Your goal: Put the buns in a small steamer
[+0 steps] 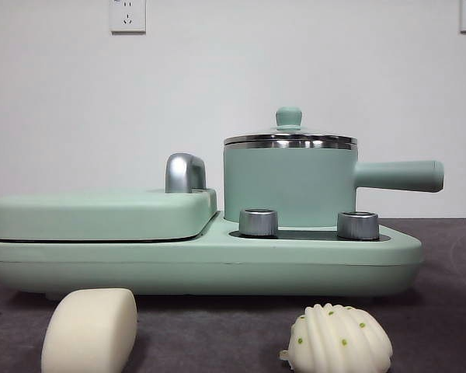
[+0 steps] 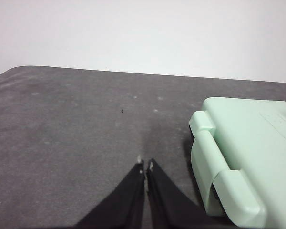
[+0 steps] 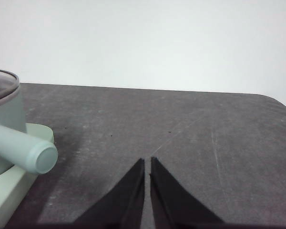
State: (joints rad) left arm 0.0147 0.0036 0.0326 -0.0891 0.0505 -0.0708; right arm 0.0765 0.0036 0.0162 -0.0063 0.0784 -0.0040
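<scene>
Buns: 2 lie on the dark tabletop (image 1: 443, 311) in the front view, nearest the camera, well apart from each other.
Left fingers: the left gripper (image 2: 145, 167) has its 2 black fingers (image 2: 133, 191) pressed together, tips nearly touching, holding nothing, over bare tabletop just beside the corner of the mint-green cooker base (image 2: 248, 157).
Right fingers: the right gripper (image 3: 147, 162) has its fingers (image 3: 167, 195) closed to a thin slit, holding nothing, over bare tabletop, with the end of the steamer handle (image 3: 38, 157) off to one side.
Smooth bun (image 1: 89, 330): a cream rounded block, tilted on its edge, in front of the cooker base below the griddle side.
Ribbed bun (image 1: 339, 339): shell-shaped with small green specks, resting on the tabletop in front of the cooker base, below the steamer side.
Small steamer (image 1: 289, 186): mint-green pot with a steel rim, upright on the cooker base (behind the 2 steel knobs (image 1: 258, 221)); its straight handle sticks out sideways.
Glass lid (image 1: 290, 137): seated on the steamer, green knob on top.
Griddle cover (image 1: 101, 214): flat, mint-green, shut, beside the steamer, with a chrome handle (image 1: 185, 172) at its right end.
Wall (image 1: 101, 101): plain white, 2 sockets (image 1: 127, 15) near the top.
</scene>
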